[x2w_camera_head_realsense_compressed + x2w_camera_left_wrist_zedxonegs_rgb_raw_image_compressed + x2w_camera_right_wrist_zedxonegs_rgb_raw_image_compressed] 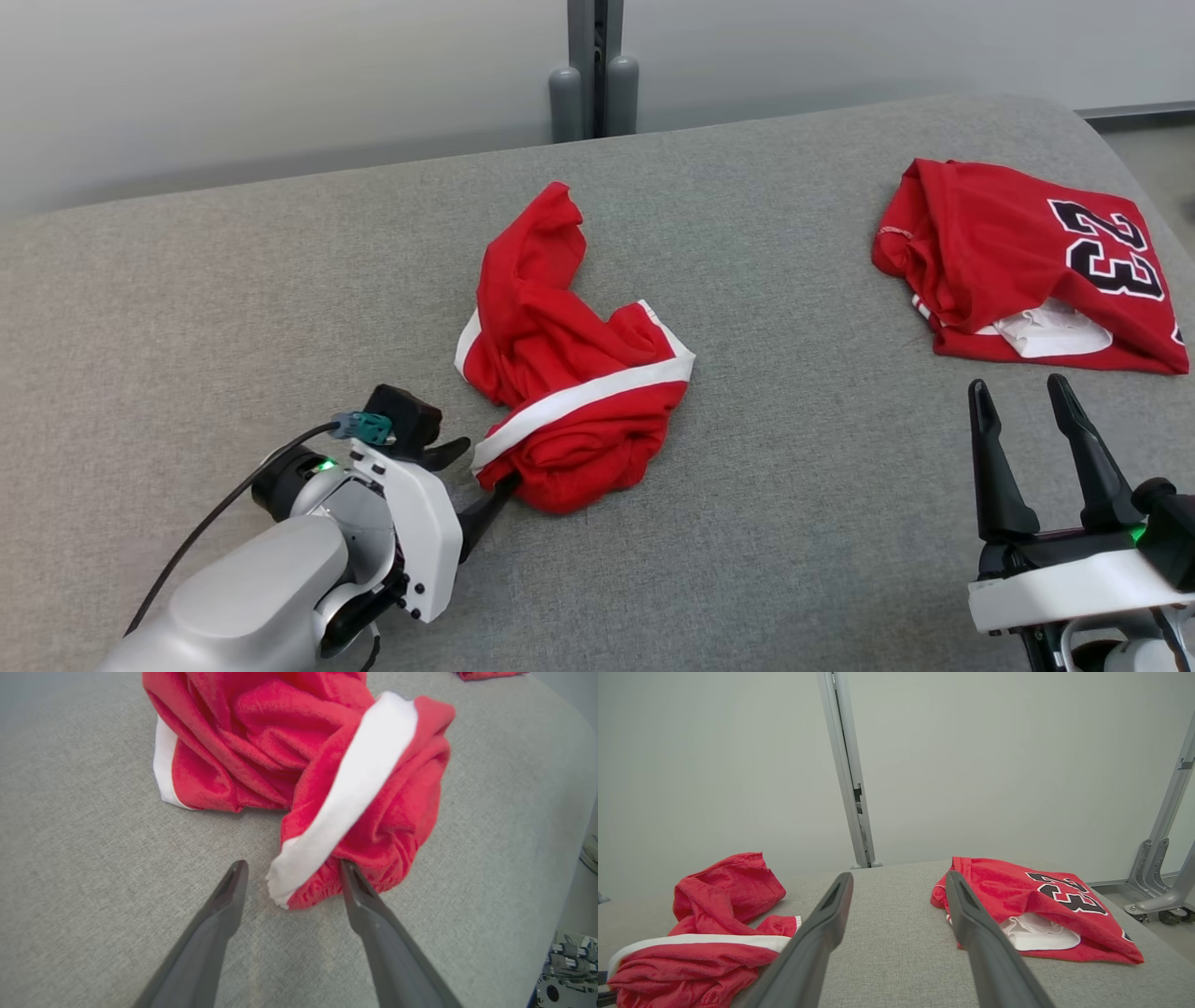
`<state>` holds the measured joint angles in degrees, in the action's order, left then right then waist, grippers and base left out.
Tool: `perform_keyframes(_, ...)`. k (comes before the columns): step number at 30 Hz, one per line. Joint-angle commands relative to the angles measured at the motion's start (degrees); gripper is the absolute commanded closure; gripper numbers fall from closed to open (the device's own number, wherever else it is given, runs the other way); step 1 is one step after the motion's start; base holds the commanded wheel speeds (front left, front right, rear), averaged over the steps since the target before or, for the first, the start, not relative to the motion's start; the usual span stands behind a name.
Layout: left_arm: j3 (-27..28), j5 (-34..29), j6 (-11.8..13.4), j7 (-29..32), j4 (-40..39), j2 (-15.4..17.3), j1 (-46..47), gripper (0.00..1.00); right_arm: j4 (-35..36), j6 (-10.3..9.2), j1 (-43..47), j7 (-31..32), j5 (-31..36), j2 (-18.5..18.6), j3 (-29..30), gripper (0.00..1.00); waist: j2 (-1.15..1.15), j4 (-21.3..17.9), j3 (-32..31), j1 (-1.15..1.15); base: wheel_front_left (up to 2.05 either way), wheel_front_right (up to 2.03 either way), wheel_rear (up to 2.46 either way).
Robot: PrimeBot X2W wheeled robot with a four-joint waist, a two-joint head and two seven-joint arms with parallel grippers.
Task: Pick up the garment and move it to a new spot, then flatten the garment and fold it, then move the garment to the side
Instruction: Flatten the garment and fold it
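The garment [569, 373] is a crumpled red piece with a white stripe, lying mid-table on the grey cloth surface [794, 485]. My left gripper [476, 478] is open at its near lower corner. In the left wrist view the striped corner [327, 826] pokes in between the fingers of the left gripper [292, 865], and the right-hand fingertip [350, 882] touches the gathered red hem. Nothing is gripped. My right gripper [1016, 385] stands open at the lower right, fingers up and apart from any cloth. The right wrist view shows the garment [705, 933] left of that gripper [899, 875].
A second red garment, a jersey with a black 23 [1036, 261], lies at the table's far right near the rounded edge, also seen as the jersey [1041, 905]. A grey post [595, 75] stands behind the table. A metal frame foot [1157, 896] is on the floor to the right.
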<state>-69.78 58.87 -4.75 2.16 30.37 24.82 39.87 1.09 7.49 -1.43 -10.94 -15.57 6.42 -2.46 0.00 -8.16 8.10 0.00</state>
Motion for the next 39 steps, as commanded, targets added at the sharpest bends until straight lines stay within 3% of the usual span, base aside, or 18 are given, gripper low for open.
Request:
perform_keyframes(1, -0.4, -0.7, -0.7, 0.2, 0.8, -0.2, 0.9, 0.58, -0.3, 0.03, -0.4, -0.5, -0.1, 0.1, 0.1, 0.0, 0.0, -0.3, 0.1, 0.0, 0.0, 0.0, 0.0)
perform_keyframes(2, -0.6, -0.6, -1.1, 0.4, 1.2, -0.4, 1.1, 1.0, -0.5, 0.03, -0.4, -0.6, 0.0, 0.1, 0.2, 0.0, 0.0, -0.4, 0.0, 0.0, 0.0, 0.0, 0.0)
perform_keyframes(12, -1.8, -3.8, -1.9, 1.6, 0.7, 1.7, 4.8, 1.0, -1.6, 0.03, 0.6, -1.2, 0.0, -0.3, 0.5, 0.0, 0.0, 1.1, -3.1, 0.0, 0.0, 0.0, 0.0)
perform_keyframes(16, -2.2, -9.1, 1.6, 2.0, -1.8, 3.0, 8.9, 1.0, -1.8, 0.03, 1.0, -1.3, 0.2, -0.5, 0.8, 0.0, 0.0, 1.8, -4.0, 0.0, 0.0, 0.0, 0.0)
perform_keyframes(21, -2.7, -16.2, 8.8, 2.8, -7.4, 5.6, 11.1, 1.0, -2.1, 0.03, 2.2, -1.7, 0.2, -0.7, 2.1, 0.0, 0.0, 3.3, -4.8, 0.0, 0.0, 0.0, 0.0)
perform_keyframes(24, -3.0, -18.7, 13.0, 4.3, -12.5, 7.1, 8.4, 1.0, -1.9, 0.03, 2.8, -1.6, 0.5, -1.0, 2.8, 0.0, 0.0, 4.7, -4.9, 0.0, 0.0, 0.0, 0.0)
perform_keyframes(32, -3.4, -20.8, 20.4, 9.2, -23.7, 11.2, -3.6, 1.0, -1.1, 0.03, 3.2, -0.7, 0.8, -0.5, 3.2, 0.0, 0.0, 9.2, -4.6, 0.0, 0.0, 0.0, 0.0)
perform_keyframes(35, -3.4, -20.0, 22.7, 9.0, -25.6, 11.5, -7.9, 1.0, -0.7, 0.03, 3.4, -0.2, 1.0, -0.1, 3.3, 0.0, 0.0, 10.8, -4.5, 0.0, 0.0, 0.0, 0.0)
perform_keyframes(39, -3.5, -19.7, 22.8, 8.4, -24.6, 10.2, -11.7, 1.0, -0.3, 0.03, 3.5, 0.5, 1.0, 0.3, 2.9, 0.0, 0.0, 12.5, -4.8, 0.0, 0.0, 0.0, 0.0)
